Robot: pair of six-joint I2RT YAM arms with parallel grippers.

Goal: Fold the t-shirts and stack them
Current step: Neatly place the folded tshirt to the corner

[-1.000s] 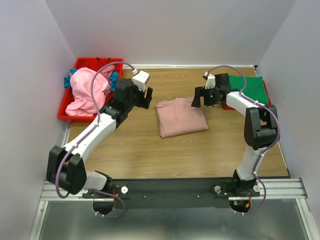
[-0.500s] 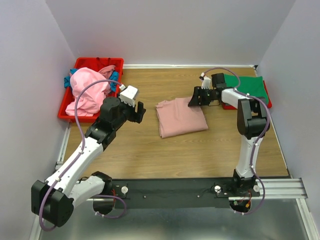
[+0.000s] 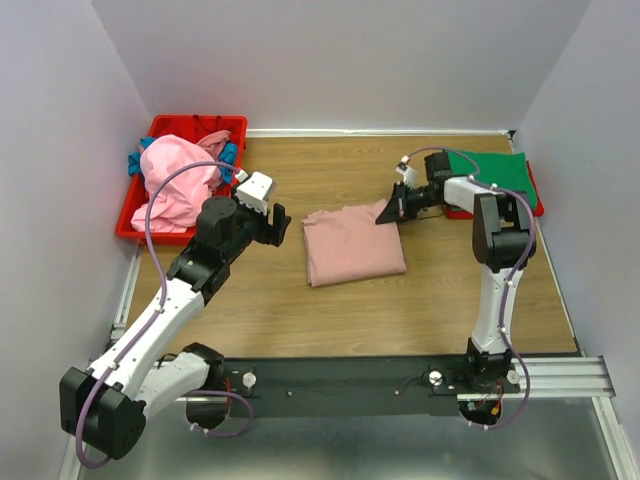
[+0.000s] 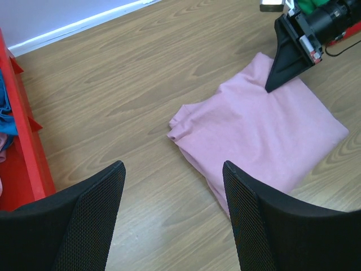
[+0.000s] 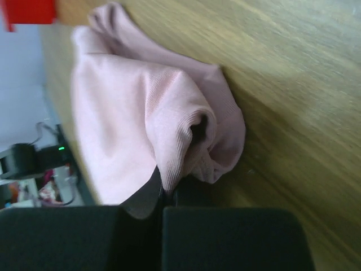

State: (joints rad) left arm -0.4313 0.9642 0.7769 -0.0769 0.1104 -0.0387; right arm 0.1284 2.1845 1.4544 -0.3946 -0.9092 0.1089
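Observation:
A folded dusty-pink t-shirt [image 3: 355,243] lies in the middle of the wooden table, plain side up. My right gripper [image 3: 386,214] is low at its far right corner and shut on a pinch of the cloth [image 5: 169,130]; the fabric bunches up right in front of the closed fingers [image 5: 166,195]. In the left wrist view the same shirt [image 4: 265,130] lies ahead and to the right, with the right gripper [image 4: 271,84] on its far edge. My left gripper [image 3: 279,226] hovers open to the left of the shirt, with only bare table between its mesh pads [image 4: 101,192].
A red bin [image 3: 196,123] at the back left holds a heap of brighter pink cloth [image 3: 178,185] with blue cloth [image 3: 134,163] beside it. A folded green t-shirt [image 3: 495,172] lies on a red bin [image 3: 536,196] at the back right. White walls enclose the table.
My right gripper has closed on the pink shirt's far right corner, and the shirt has shifted slightly left. The left arm has drawn back toward the near left and stayed open.

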